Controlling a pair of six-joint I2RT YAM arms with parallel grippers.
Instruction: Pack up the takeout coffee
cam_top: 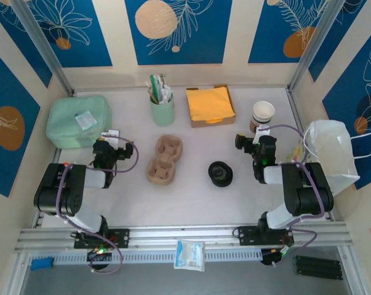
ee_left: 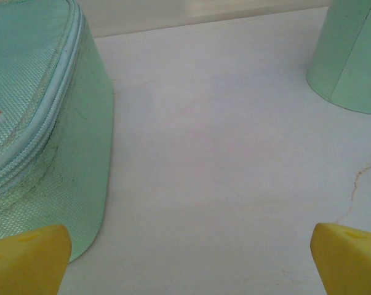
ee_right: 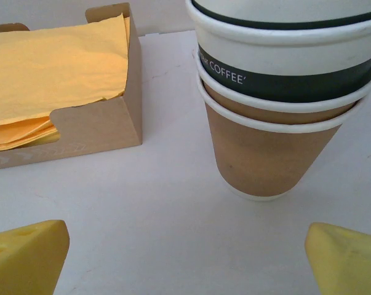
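Two arms are seen folded low at the near table edge, one on each side of a carrier [cam_top: 165, 159]. Nested cups [ee_right: 277, 123] stand upright to the right of the carrier and farther back, beside a napkin box [ee_right: 80, 123]. The right gripper [ee_right: 185, 270] is aimed level at the stack from just short of it, with its yellow fingers spread wide and nothing held. The left gripper [ee_left: 185, 264], left of the carrier, is likewise wide and empty, and is pointed at bare table beside a green pouch [ee_left: 43, 135]. The step in hand is judged to be taking one cup. It would best be gripped below its rim, lightly enough that the paper is not crushed. It should then be lifted straight up so that the lower cups are not toppled.
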